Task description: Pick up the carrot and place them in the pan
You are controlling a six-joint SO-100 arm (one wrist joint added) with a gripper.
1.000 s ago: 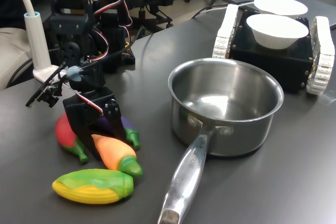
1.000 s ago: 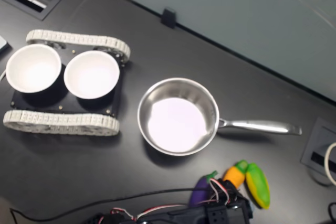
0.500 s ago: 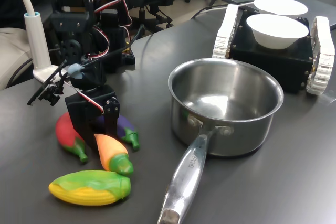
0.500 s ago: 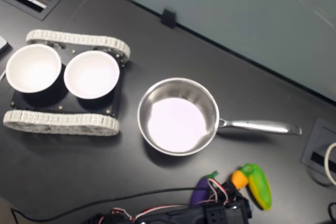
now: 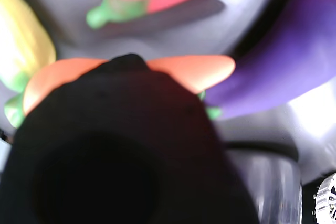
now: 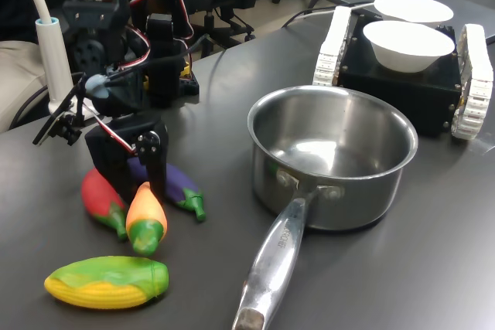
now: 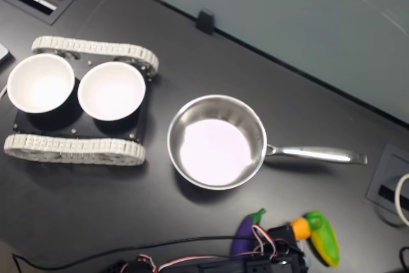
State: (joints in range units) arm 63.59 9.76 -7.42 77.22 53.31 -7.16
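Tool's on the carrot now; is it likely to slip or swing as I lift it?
The carrot looks glossy and tapered, so it may slide in the tool. It is gripped near its middle, green end pointing sideways, so it could pivot. It seems rigid, probably light.

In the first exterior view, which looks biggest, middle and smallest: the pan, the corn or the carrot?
1. The pan, by far the largest.
2. The corn.
3. The carrot, partly hidden by the gripper.
The corn lies nearest the camera, which may flatter it a little.
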